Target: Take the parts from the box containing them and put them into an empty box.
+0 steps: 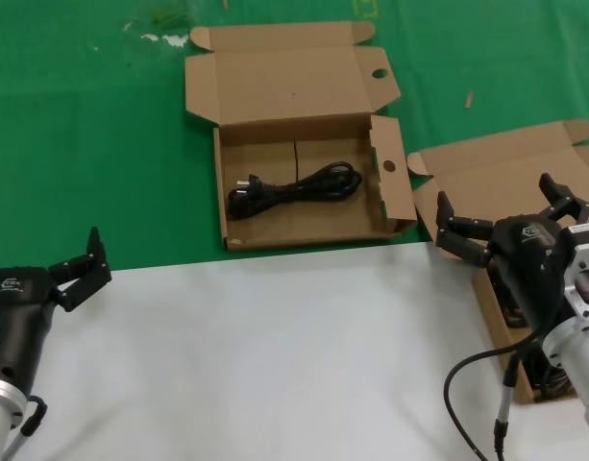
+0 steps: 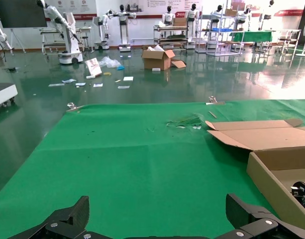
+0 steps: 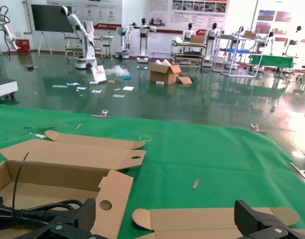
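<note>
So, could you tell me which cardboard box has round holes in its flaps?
The centre box, holding a black power cord; the box by the right gripper shows none.

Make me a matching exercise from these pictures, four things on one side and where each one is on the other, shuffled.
Things:
1. power cord
2. round-holed box
3. left gripper
4. right gripper

Places:
A. over the plain-flapped box at the right
B. on the green cloth, centre
C. inside the round-holed box
D. over the white surface, left edge

Pairs: 1-C, 2-B, 3-D, 4-A
</note>
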